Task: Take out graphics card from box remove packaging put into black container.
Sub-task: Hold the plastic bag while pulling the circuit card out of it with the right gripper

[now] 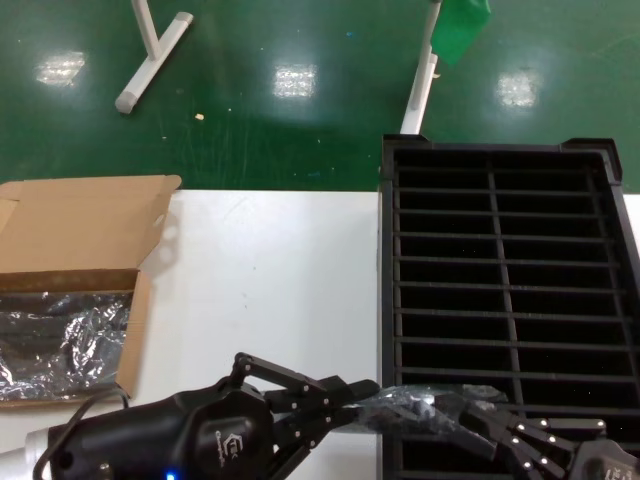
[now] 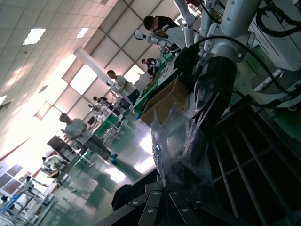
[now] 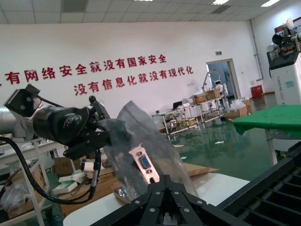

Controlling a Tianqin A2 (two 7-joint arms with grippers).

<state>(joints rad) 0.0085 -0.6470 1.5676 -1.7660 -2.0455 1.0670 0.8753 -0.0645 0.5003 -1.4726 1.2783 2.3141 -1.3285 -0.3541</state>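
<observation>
The right wrist view shows the graphics card (image 3: 143, 165) bagged, both grippers clenched on the packaging (image 3: 141, 150).

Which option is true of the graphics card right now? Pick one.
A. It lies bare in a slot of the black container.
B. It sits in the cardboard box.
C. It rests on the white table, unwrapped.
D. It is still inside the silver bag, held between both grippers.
D. The graphics card, with its bracket and blue connector, shows through the packaging, which the left gripper and right gripper grip from opposite ends above the left edge of the black container.
</observation>
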